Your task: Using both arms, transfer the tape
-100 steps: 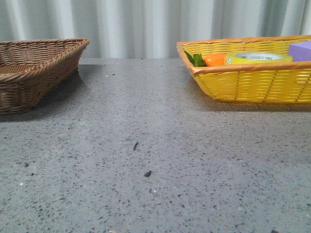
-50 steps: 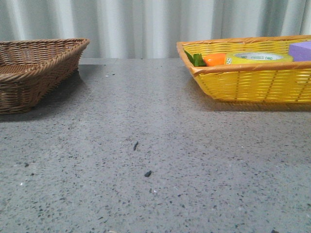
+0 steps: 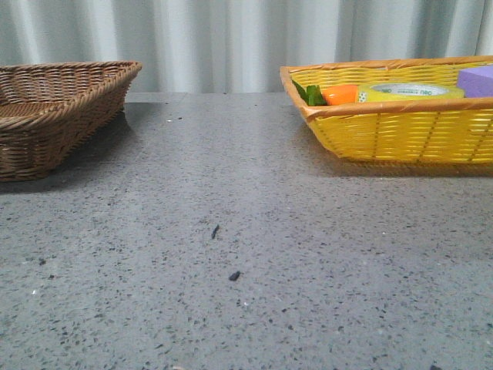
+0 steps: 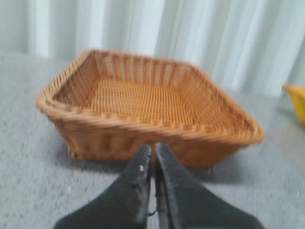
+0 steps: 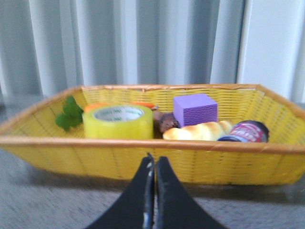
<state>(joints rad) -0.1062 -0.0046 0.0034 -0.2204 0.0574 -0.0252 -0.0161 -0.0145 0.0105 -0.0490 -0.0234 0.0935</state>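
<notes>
The tape [image 5: 118, 122], a wide yellow roll with a white core, lies flat in the yellow basket [image 5: 143, 162]. It also shows in the front view [image 3: 408, 92], just above the basket's near rim [image 3: 400, 131]. My right gripper [image 5: 155, 160] is shut and empty, outside the basket in front of its near wall. My left gripper [image 4: 153, 149] is shut and empty, in front of the brown wicker basket [image 4: 143, 138]. Neither gripper shows in the front view.
The yellow basket also holds an orange carrot with green leaves [image 3: 331, 95], a purple block [image 5: 194, 109], a bread roll [image 5: 200, 131], a dark can [image 5: 245, 132] and a brown item [image 5: 164, 120]. The brown basket [image 3: 54, 116] stands at the far left, its inside bare. Grey curtain behind.
</notes>
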